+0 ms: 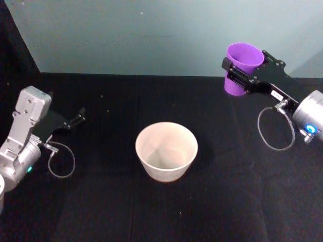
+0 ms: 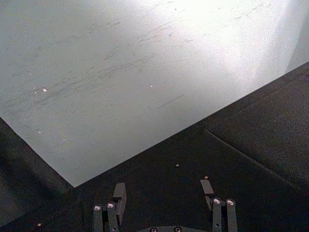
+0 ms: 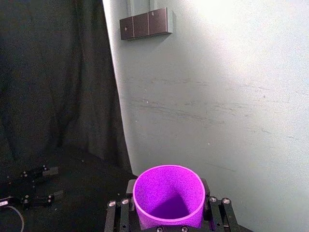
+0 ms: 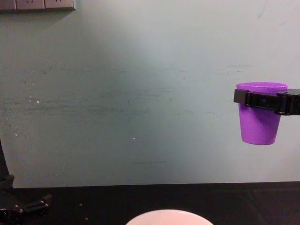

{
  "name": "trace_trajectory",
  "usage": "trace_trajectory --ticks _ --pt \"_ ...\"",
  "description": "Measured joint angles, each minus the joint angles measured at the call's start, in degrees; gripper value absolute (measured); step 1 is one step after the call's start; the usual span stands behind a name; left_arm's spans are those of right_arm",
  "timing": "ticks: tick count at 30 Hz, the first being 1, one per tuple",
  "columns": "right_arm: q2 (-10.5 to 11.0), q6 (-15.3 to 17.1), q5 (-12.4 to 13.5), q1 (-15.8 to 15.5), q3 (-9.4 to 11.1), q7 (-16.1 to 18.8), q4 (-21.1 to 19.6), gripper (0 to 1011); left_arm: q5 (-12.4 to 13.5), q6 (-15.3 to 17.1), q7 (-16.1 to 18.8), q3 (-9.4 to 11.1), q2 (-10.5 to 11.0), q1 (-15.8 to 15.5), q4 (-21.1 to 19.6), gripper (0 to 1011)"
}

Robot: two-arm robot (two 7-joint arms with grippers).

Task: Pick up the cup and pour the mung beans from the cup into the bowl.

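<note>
I see the cup (image 1: 236, 86) upright, held high above the table (image 1: 111, 201), clamped just below its rim by my right gripper (image 1: 242, 70). It hangs behind and right of the bowl (image 1: 166, 169), which sits mid-table. My left gripper (image 2: 163, 186) sits low at the left, fingers spread.

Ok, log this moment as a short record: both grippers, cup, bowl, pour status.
bowl: pale, upright at the centre of the black cloth; inside looks bare
right gripper: shut on the purple cup, holding it upright in the air, behind and to the right of the bowl
cup inside: purple wall and shadow; contents cannot be told
left gripper: open, parked low at the left, apart from the bowl
pour: not yet begun
</note>
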Motion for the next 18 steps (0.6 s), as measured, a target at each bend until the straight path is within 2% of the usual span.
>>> trace_trajectory --ticks 18 --pt "-0.1 0.0 0.0 0.0 0.0 0.0 0.0 751 0.0 0.0 0.0 0.0 0.0 0.0 0.0 1000"
